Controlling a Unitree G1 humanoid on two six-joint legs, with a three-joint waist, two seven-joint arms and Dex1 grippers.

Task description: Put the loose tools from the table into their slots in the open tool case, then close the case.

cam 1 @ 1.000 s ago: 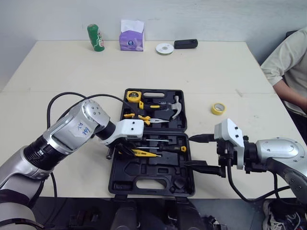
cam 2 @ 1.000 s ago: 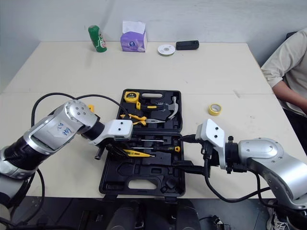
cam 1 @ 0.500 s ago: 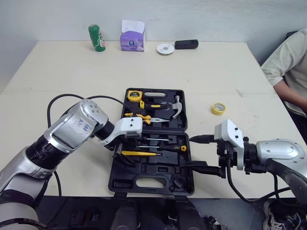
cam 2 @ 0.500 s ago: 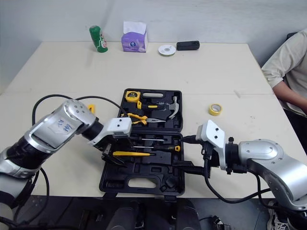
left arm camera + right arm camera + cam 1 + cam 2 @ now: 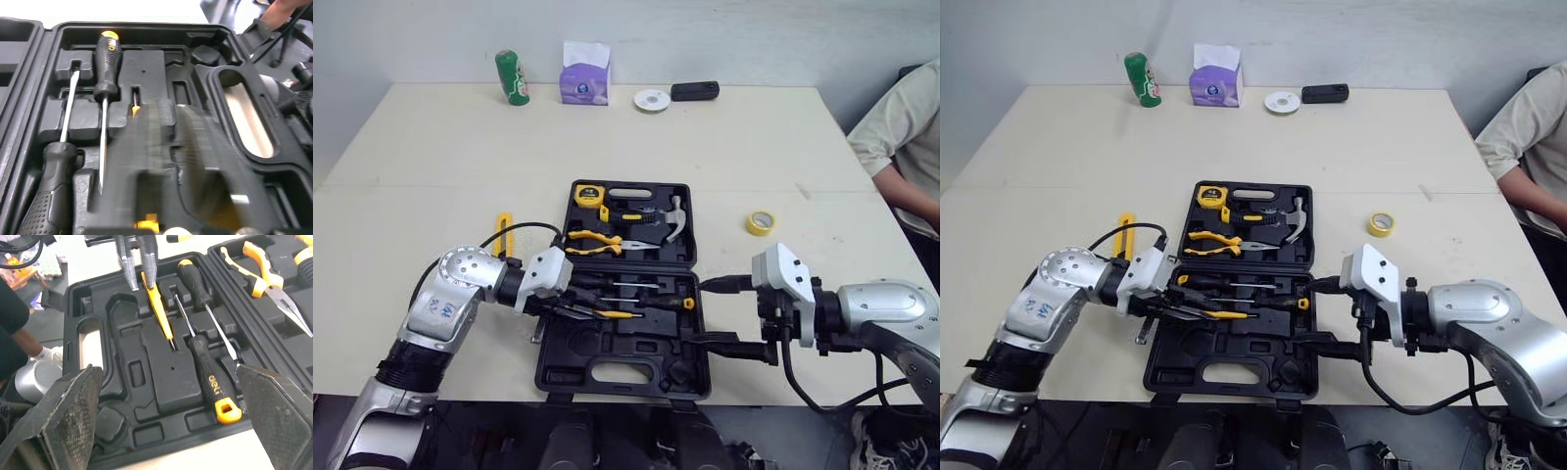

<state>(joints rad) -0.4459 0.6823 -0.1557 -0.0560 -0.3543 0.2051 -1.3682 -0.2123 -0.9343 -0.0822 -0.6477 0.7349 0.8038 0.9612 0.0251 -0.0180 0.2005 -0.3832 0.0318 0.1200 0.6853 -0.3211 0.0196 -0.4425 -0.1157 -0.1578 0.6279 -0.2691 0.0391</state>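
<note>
Over the left part of the open tool case (image 5: 619, 370), my left jaws hang low above a slim yellow screwdriver (image 5: 159, 316). It lies in the near half of the case beside two black-handled screwdrivers (image 5: 209, 374). Whether those jaws grip its handle or stand clear of it, I cannot tell.

My right jaws are spread wide at the case's right edge. One finger (image 5: 720, 342) reaches in over the near half, and the other sits up by the rim.

The far half of the case holds a tape measure (image 5: 587, 194), yellow-handled pliers (image 5: 592, 240) and a hammer (image 5: 672, 219), each seated in the moulding.

Loose on the bench (image 5: 754, 147), a flat yellow tool (image 5: 503, 231) lies well left of the case. A grey metal tool (image 5: 1142, 333) sits just beside its left wall, and a roll of yellow tape (image 5: 760, 222) rests to the right.
</note>
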